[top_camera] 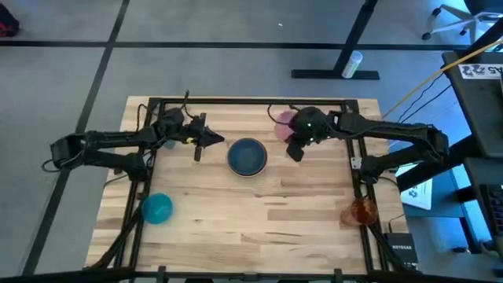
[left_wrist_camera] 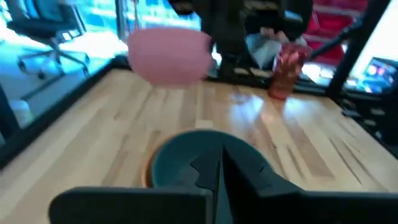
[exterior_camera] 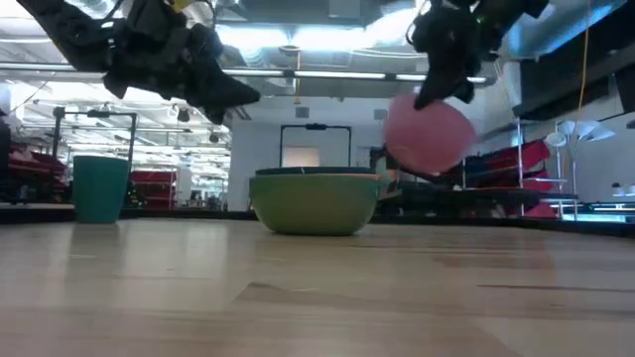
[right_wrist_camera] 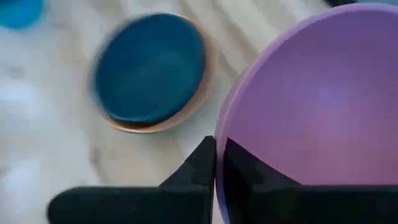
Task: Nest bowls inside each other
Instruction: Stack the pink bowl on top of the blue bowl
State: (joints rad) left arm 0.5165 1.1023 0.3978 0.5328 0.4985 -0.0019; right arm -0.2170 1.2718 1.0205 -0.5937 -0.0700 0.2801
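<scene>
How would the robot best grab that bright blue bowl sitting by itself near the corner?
Probably by its rim, coming straight down from above. The bright blue bowl sits upright and open on the table with nothing beside it, so one finger can slip inside the thin wall and one outside, as the right hand holds the pink bowl.

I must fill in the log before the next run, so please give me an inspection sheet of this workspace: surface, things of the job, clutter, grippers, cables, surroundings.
Surface: wooden table in a dark frame, with stacked bowls near the middle.
Job's things: stacked bowls at table centre, dark blue inside an orange-rimmed one; pink bowl held in the air, off the table; bright blue bowl near the left front corner.
Clutter: see-through orange-red cup at the right edge; teal cup standing upright on the table.
Grippers: right gripper shut on the pink bowl's rim; left gripper shut, empty, above the table beside the stack.
Cables: yellow cable beyond the right corner.
Surroundings: office chair, desk leg, grey floor.
</scene>
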